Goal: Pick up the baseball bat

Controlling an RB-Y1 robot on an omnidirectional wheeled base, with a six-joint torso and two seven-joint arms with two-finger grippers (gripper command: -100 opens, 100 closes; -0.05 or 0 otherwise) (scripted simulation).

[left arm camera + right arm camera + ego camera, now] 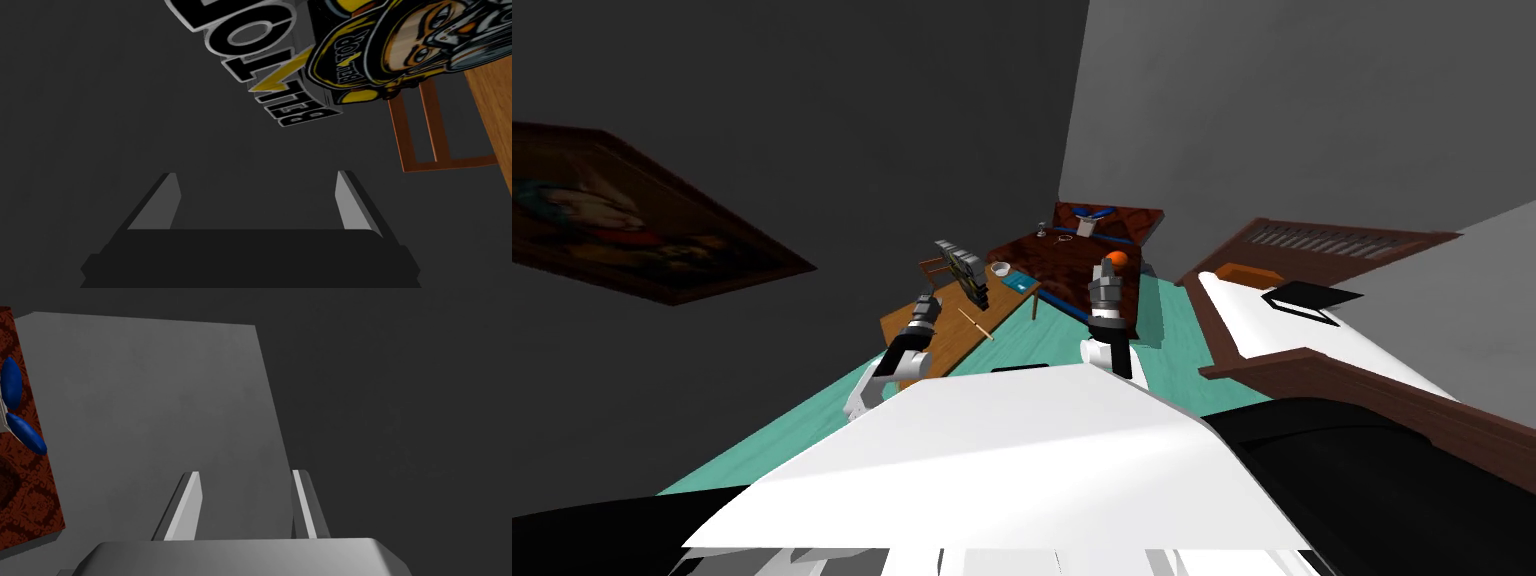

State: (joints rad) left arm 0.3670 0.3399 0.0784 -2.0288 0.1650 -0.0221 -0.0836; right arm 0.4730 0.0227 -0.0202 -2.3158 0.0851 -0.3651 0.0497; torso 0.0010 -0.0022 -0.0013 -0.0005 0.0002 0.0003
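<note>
Left tool (256, 174) spread, slim tan bat (975, 324)

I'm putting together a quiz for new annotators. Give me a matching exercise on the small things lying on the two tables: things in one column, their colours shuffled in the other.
Things
1. baseball bat
2. bowl
3. ball
4. flat rectangular item

Colours
A. orange
B. teal
C. pale tan
D. white

Pairs: 1-C; 2-D; 3-A; 4-B
</note>
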